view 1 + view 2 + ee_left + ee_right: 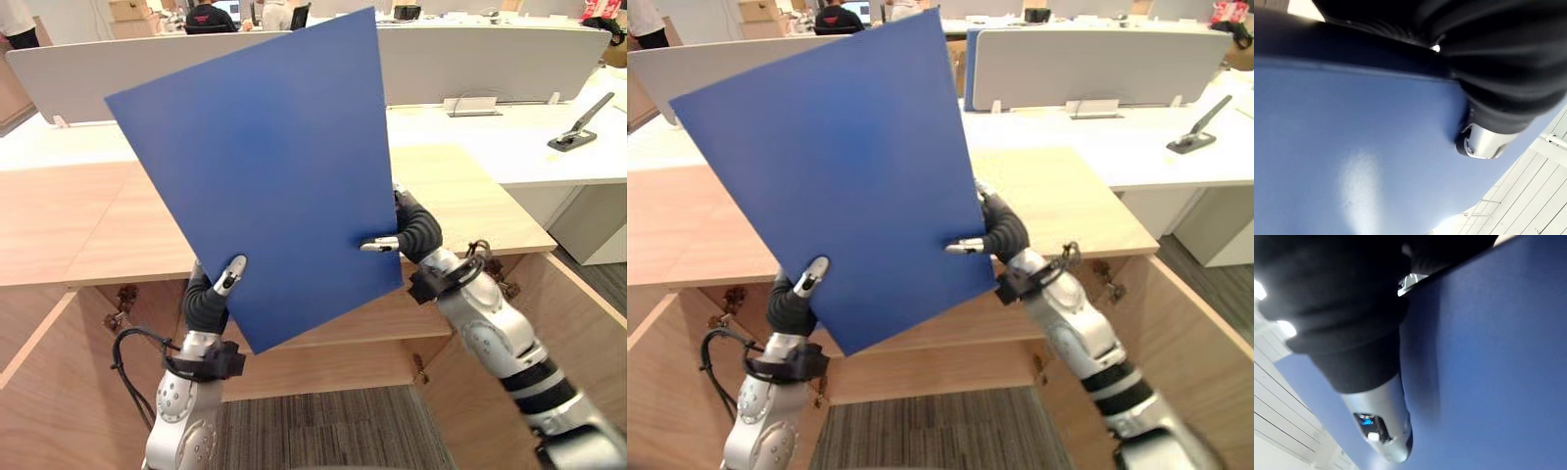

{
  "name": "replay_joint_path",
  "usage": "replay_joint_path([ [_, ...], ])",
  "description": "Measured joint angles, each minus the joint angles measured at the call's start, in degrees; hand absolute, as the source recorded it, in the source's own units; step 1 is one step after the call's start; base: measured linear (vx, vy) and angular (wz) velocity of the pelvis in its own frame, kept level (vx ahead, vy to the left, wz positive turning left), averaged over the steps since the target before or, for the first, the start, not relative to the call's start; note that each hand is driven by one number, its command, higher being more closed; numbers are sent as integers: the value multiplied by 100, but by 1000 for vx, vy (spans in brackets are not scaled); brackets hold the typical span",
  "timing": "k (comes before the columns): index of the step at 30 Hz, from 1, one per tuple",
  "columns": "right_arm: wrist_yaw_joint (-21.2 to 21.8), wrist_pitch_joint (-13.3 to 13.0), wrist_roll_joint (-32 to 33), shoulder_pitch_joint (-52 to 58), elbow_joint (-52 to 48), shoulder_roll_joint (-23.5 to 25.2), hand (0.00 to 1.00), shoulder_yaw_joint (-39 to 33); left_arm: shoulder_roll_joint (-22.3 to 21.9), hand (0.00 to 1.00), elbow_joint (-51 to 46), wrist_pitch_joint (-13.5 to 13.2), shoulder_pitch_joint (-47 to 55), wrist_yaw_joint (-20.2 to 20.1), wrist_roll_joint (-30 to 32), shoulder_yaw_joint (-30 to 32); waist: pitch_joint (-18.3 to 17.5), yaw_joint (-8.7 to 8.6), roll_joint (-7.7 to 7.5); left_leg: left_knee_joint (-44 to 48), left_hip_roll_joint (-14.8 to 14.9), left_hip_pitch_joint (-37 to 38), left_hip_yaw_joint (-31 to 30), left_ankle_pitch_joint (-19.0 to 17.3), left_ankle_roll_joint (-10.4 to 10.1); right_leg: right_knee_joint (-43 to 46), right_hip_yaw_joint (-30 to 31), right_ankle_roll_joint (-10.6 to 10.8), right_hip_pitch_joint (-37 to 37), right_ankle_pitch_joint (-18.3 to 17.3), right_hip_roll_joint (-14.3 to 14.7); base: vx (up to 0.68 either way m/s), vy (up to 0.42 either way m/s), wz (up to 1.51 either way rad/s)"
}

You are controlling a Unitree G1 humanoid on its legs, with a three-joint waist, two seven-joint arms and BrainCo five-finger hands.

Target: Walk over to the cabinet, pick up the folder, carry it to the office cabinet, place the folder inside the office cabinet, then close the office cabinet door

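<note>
Left eye view, starting at the left: a long grey partition screen (78,73) stands at the back, with a person in a dark top (209,17) seated beyond it. In front is a light wooden cabinet (88,215), its doors swung open below the top and a shelf (392,323) visible inside, over striped grey carpet (323,426).

The left hand (217,289) comes up from below and pinches the lower left edge of a blue flat rectangular folder (265,166) - its thumb lies on the near face and its fingers are behind the sheet. The left wrist view shows that thumb (1481,142) pressed against the blue surface.

The folder is held up in the air in front of the cabinet top, tilted, with its top edge rising to the right.

The right hand (416,230) is open around the folder's right edge - thumb across the near face, fingers behind. At the far right, a black lever-arm tool (580,127) lies on a white table (509,147).
</note>
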Motion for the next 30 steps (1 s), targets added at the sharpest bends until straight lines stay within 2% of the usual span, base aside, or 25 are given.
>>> replay_joint_path([
  [2,204,111,355,-357,0,-554,0,461,193,100,0,-41,31,0,-91,-12,12,23,-20,-2,-1,-1,-15,8,1,9,-5,0,0,0,-1,-16,3,2],
  [3,234,142,587,-493,1,-667,100,585,276,100,0,-70,65,0,-127,-54,16,29,-25,-14,-2,-1,-20,16,-2,10,-7,0,-2,0,-1,0,0,0],
  [8,410,161,1165,-934,-1,-1137,100,943,405,100,15,-194,113,13,-378,-221,38,55,-59,-135,-17,50,-24,82,-3,10,-25,0,-4,0,-2,-14,1,0],
  [12,505,191,1252,-1313,-29,-1549,100,1177,579,100,19,-338,110,14,-464,-384,53,60,-93,-167,-26,61,-31,99,-5,14,-37,0,-4,0,-6,-27,2,1],
  [13,508,188,1262,-1380,-30,-1662,100,1227,656,0,40,-384,110,12,-486,-484,54,66,-94,-168,-30,59,-36,100,-4,15,-42,0,-4,0,-11,-32,3,3],
  [17,601,180,1111,-1422,-74,-2026,100,1272,1147,0,323,-352,111,-255,-783,-958,55,89,-95,-173,-32,53,-46,103,-6,14,-52,0,-6,-1,-12,-26,1,1],
  [19,681,174,791,-1420,-195,-2243,100,1270,1572,0,549,-193,107,-605,-1002,-1291,55,82,-95,-181,-31,54,-46,105,-7,14,-52,4,-11,-6,-10,-37,-1,0],
  [23,862,174,214,-1360,-296,-2285,100,1269,2094,0,1003,146,40,-1231,-1376,-1923,55,44,-93,-187,-33,53,-44,105,-8,16,-52,5,-18,-6,-11,-29,0,0],
  [26,899,174,-276,-1330,-460,-2194,100,1268,2278,0,1377,376,-84,-1534,-1482,-2305,57,37,-92,-188,-31,51,-43,108,-11,19,-52,5,-26,-8,-9,-23,0,0],
  [27,867,153,-702,-1324,-585,-2096,100,1223,2281,0,1515,506,-93,-1633,-1479,-2394,57,23,-91,-189,-31,51,-41,108,-12,21,-51,5,-29,-8,-9,-41,-2,-1],
  [30,839,19,-1695,-1050,-972,-1511,100,759,2128,0,1953,713,-161,-1783,-1448,-2556,58,5,-92,-189,-31,51,-35,109,-12,32,-49,4,-46,-9,-9,-23,0,-1],
])
